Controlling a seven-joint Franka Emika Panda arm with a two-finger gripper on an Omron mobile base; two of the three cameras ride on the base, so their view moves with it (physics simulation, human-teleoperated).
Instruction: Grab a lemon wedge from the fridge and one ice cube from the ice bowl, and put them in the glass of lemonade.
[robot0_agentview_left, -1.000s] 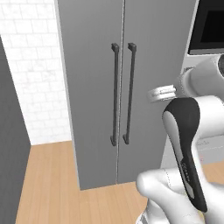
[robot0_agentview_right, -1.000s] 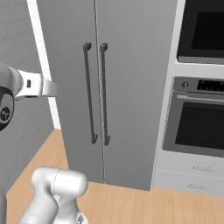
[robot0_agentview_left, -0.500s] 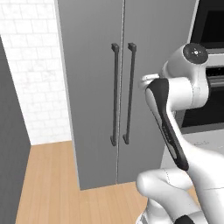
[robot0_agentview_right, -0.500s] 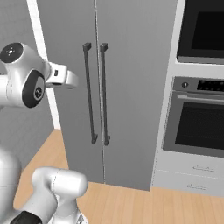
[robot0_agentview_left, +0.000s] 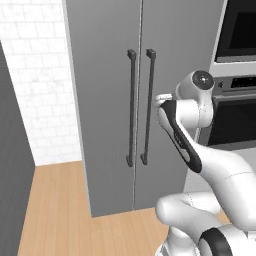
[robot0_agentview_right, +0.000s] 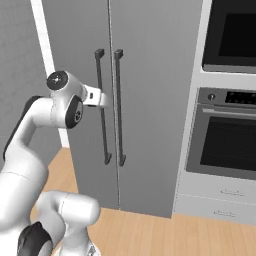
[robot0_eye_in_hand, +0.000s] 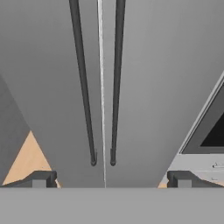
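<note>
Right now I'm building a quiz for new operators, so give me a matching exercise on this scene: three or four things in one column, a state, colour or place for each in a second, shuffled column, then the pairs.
Things:
1. fridge
2. fridge handles
3. hand
4. oven

Descriptions:
A. dark vertical bars beside the centre seam
B. open, facing the two doors
C. grey, both doors closed
D. built into the wall on the right of the doors

Pairs: 1-C, 2-A, 3-B, 4-D
</note>
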